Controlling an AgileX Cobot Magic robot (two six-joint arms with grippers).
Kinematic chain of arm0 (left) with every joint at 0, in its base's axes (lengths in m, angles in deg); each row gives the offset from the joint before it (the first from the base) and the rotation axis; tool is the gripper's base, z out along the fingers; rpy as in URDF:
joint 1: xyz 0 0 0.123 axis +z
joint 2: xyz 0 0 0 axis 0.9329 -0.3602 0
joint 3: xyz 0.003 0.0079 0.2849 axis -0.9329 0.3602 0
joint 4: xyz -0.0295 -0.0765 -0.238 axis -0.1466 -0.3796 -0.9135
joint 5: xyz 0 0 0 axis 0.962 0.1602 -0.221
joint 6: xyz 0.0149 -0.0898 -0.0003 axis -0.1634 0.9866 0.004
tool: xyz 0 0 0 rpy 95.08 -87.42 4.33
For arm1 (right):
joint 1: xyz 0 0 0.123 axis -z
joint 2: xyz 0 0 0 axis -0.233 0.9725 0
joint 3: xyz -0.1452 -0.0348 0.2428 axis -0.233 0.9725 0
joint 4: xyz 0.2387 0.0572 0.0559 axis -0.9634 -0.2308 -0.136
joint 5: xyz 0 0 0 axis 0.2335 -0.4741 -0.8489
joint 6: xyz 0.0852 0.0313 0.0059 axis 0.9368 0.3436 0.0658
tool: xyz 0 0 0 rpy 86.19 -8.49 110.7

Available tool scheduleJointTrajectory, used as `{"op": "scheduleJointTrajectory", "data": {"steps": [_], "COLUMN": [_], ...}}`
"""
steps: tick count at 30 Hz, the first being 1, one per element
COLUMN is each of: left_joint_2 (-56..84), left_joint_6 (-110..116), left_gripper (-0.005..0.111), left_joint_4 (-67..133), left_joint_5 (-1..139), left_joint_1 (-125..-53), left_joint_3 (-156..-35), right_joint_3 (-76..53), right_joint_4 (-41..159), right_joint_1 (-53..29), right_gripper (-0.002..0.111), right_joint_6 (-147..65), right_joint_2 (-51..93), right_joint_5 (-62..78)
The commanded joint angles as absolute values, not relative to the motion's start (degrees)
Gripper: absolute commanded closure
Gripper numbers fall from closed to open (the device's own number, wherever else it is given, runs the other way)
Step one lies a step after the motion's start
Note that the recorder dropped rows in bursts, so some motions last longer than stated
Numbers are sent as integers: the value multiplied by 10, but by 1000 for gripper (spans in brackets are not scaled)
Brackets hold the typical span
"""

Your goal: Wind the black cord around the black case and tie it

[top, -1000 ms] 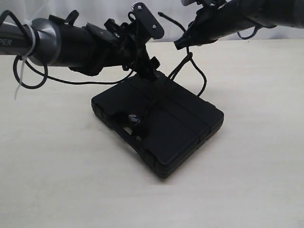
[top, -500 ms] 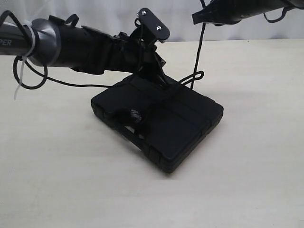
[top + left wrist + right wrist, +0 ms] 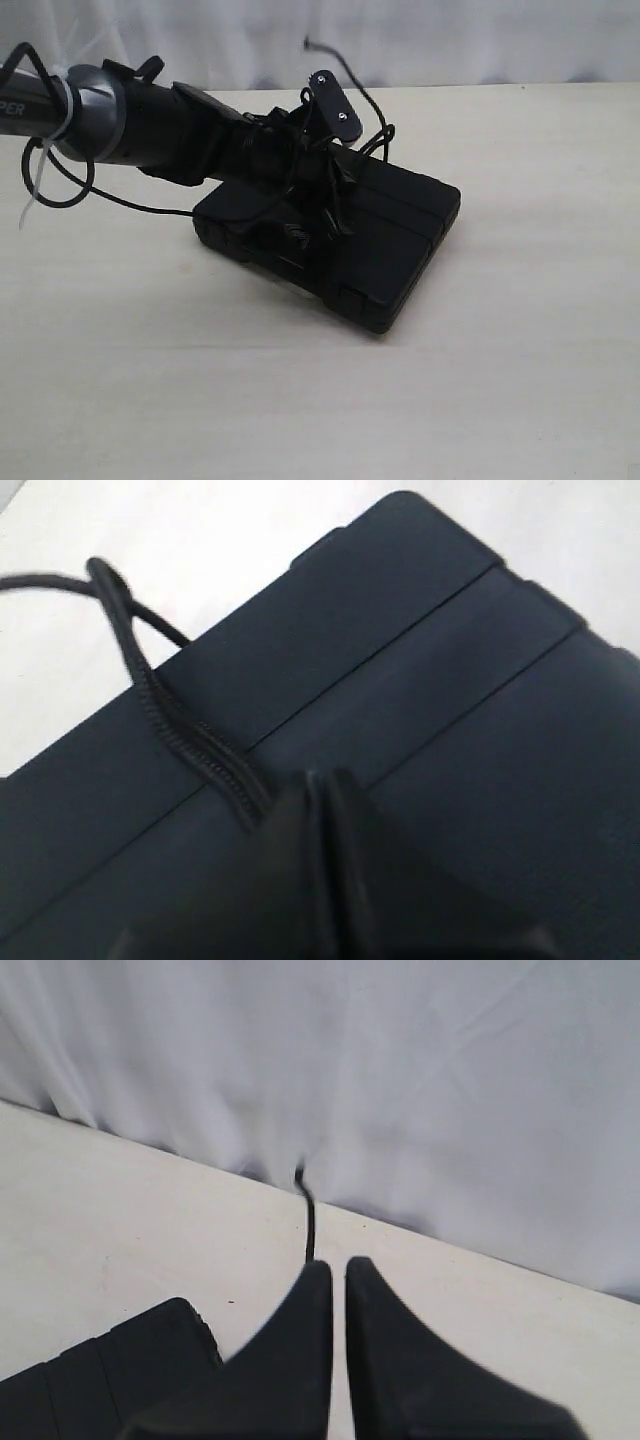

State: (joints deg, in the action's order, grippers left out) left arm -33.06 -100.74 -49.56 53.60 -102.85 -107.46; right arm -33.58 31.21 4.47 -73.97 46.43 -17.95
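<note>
The black case [image 3: 390, 250] lies closed on the table [image 3: 520, 380], its contents hidden. The left gripper [image 3: 318, 780] sits at the lid, jaws pinched on the black cord [image 3: 160, 710], which loops off the case at 1 o'clock. The right gripper [image 3: 338, 1268] has its jaws together, with the cord's end showing beyond them.

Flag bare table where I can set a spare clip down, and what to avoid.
Free: the foreground strip of table before the black case, and the stretch right of the case up to the curtain. Crowded: rear left, where the left arm reaches across to the case, and above the case, where the black cord loops up.
</note>
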Motion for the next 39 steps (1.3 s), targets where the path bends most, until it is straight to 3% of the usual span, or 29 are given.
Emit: {"op": "scheduleJointTrajectory", "data": {"steps": [1,6,12,14,18,27,39], "left_joint_2": [-329,-329,-307,-288,-248,-226,-226], "left_joint_6": [-1006,-993,-875,-866,-865,-865,-865], "left_gripper": [107,107,107,107,107,107,107], "left_joint_4": [-487,-485,-358,-338,-341,-340,-342], "left_joint_5": [503,524,601,629,666,593,598], "left_joint_1": [-1029,-1029,-1026,-1020,-994,-920,-915], "left_joint_3": [-1072,-1072,-1056,-1038,-1012,-1005,-1005], "right_joint_3": [-337,-337,-404,-471,-622,-909,-965], "right_joint_4": [314,316,316,316,331,405,374], "right_joint_1": [47,55,56,55,51,39,25], "right_gripper": [104,99,69,64,64,64,68], "right_joint_6": [-733,-680,-653,-635,-602,-526,-564], "right_joint_2": [446,470,571,630,747,979,1054], "right_joint_5": [-186,-220,-287,-337,-412,-504,-526]}}
